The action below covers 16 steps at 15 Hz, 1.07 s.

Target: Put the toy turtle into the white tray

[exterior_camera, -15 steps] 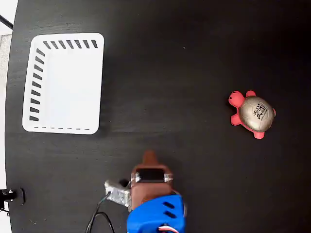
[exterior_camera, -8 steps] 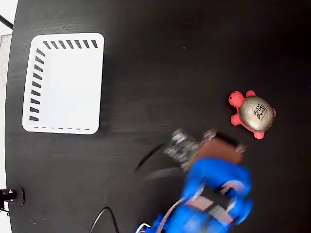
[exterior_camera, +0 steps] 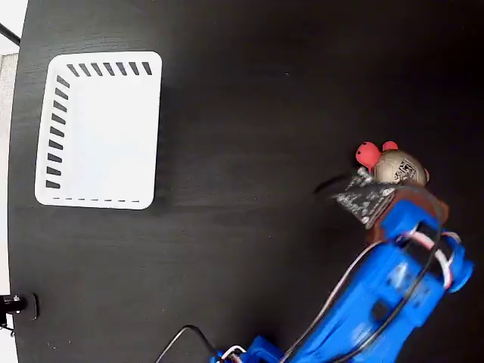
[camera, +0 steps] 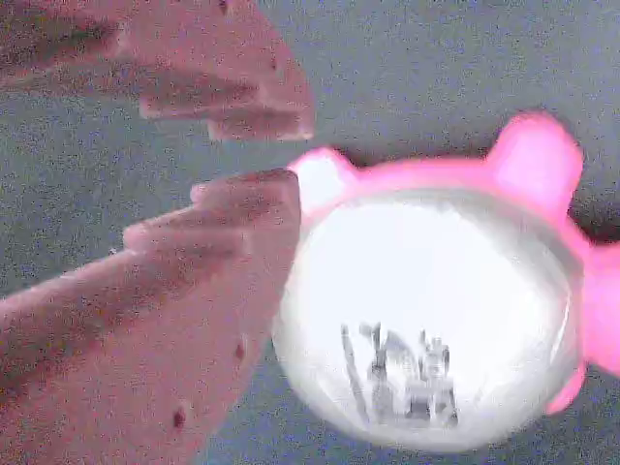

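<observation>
The small squishy toy turtle (exterior_camera: 391,163) with red-pink head and legs and a domed grey-tan shell sits just beyond the brown two-finger gripper (camera: 266,155), whose fingers (camera: 232,208) stand slightly apart beside its shell, gripping nothing. A black printed mark crosses the shell; its writing is too blurred to read. The white rectangular plastic tray (exterior_camera: 99,130), with slanted slots along two sides, lies well apart from the gripper, on the matte black table (exterior_camera: 257,98)
</observation>
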Each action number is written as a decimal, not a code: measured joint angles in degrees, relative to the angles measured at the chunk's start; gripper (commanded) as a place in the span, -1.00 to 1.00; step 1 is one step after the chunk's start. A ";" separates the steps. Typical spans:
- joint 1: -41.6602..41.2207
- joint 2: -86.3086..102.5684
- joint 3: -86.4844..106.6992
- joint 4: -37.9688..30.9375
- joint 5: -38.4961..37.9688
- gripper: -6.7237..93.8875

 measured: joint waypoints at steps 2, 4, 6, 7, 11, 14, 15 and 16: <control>0.62 -5.27 -5.89 2.99 -0.79 -0.23; 0.18 -9.14 -10.55 5.10 -0.88 -0.04; 0.62 -11.43 -13.89 6.42 -2.29 0.03; 0.53 -12.39 -14.85 6.86 -3.78 0.13; 0.53 -17.67 -16.35 7.29 -6.50 0.14; 0.44 -22.50 -19.51 9.23 -6.24 0.53; 0.44 -23.64 -21.01 10.11 -6.24 0.53; 0.53 -24.52 -22.41 11.25 -5.89 0.53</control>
